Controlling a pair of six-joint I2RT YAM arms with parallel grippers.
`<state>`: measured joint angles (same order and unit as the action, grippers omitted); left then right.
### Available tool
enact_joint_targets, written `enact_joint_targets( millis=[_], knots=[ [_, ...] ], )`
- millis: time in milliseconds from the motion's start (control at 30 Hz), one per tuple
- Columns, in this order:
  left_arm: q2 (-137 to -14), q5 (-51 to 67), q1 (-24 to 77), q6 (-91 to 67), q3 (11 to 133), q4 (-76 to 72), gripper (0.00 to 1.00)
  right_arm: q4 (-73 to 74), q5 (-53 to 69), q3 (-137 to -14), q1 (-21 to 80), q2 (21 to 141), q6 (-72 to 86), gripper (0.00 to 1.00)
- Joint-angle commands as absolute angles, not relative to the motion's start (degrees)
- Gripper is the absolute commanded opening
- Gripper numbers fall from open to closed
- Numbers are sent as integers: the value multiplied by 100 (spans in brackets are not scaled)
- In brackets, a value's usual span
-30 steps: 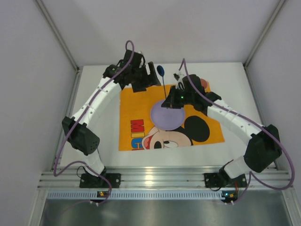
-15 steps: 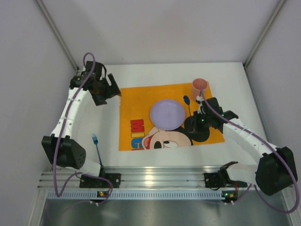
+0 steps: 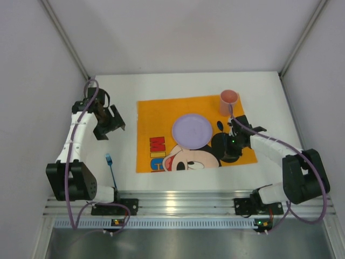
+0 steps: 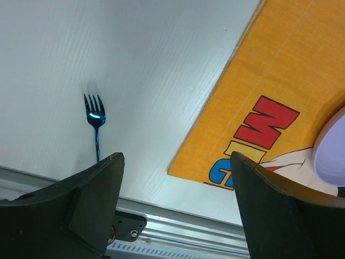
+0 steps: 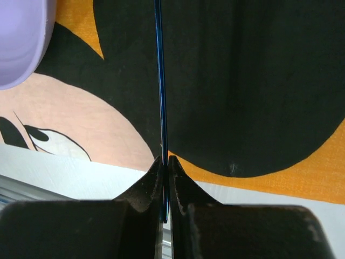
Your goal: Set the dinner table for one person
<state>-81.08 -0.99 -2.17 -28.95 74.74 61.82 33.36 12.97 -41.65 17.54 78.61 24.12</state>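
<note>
White desk [image 3: 269, 91], spanning the booth floor, is filling up: left pincer [image 3: 110, 127] is moving in wide open, its fork [image 3: 111, 167] still lying at the plate's [image 3: 192, 130] eight o'clock, while right pincer [image 5: 164, 162], clamped on the spoon [image 5: 160, 81], is arriving at three o'clock.

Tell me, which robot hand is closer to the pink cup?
Right. The right gripper, pinching a blue spoon, is over the placemat near the pink cup; the left gripper hangs open beyond the placemat's left edge.
</note>
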Motion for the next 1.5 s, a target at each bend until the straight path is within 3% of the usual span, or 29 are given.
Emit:
enact_joint_targets(
  millis=[0,233,267,300,333,367,500,933,1467],
  knots=[
    [-7840,-193,-290,-2734,7383,6275,84,2804,1336,-4438,1696,8024,2417,0],
    [-7735,-798,-342,-2847,7164,6389,84,2785,1099,-4412,1679,8209,2426,2],
    [-7760,-956,-386,-2882,7120,6416,84,2830,959,-4421,1670,8218,2434,7],
    [-7769,-1001,-500,-2926,7084,6433,84,2882,906,-4421,1670,8200,2443,26],
    [-7787,-1037,-571,-2962,7023,6425,84,2935,853,-4412,1670,8174,2452,34],
    [-7822,-1046,-693,-2979,7005,6425,84,3049,731,-4421,1670,8069,2461,48],
    [-7945,-1098,-861,-3111,6970,6319,84,3427,580,-4543,1661,7700,2487,71],
    [-8121,-870,-879,-3797,5301,5406,76,4895,729,-5502,1679,6504,2645,73],
    [-9298,-905,-888,-3947,5115,4527,65,5142,616,-5220,1670,6108,2751,72]
  ],
)
